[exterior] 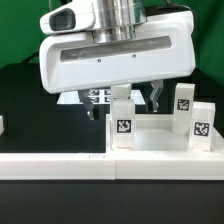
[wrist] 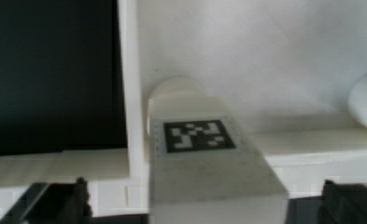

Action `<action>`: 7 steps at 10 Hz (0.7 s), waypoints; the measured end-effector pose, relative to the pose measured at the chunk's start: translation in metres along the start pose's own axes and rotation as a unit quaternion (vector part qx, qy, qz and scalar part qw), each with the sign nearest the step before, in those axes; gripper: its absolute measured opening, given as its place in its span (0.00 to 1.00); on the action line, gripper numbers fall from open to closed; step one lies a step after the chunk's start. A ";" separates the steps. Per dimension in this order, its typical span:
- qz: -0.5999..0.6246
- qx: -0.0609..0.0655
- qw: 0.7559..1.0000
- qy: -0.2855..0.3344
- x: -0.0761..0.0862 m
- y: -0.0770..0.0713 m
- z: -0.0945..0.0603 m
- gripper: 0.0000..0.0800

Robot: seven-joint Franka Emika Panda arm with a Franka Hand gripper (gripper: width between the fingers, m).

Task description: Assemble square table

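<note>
Leg-fitting step. Gripper [exterior: 137,97] jaws spread wide astride upright leg [wrist: 201,140] on tabletop [exterior: 160,135], near worktop's front edge; not clamped. Next: prob. close & twist.

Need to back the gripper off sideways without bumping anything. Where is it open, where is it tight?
Open: the dark table toward the exterior view's left, bordered by the long white rail. Crowded: around the tabletop, where three tagged legs stand upright under the gripper.
</note>
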State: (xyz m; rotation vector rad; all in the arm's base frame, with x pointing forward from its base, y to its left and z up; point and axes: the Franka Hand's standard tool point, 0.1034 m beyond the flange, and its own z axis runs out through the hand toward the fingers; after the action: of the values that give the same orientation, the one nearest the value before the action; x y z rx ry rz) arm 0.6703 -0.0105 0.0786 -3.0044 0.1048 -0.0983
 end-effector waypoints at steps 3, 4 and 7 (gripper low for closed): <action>0.076 -0.001 0.997 0.001 0.000 0.003 0.000 0.37; 0.092 -0.002 0.996 0.001 0.000 0.003 0.000 0.37; 0.343 0.003 0.939 0.008 0.000 0.005 0.000 0.37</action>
State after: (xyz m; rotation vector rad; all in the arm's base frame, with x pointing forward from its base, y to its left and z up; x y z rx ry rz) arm 0.6702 -0.0151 0.0783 -2.7683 1.1231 -0.0486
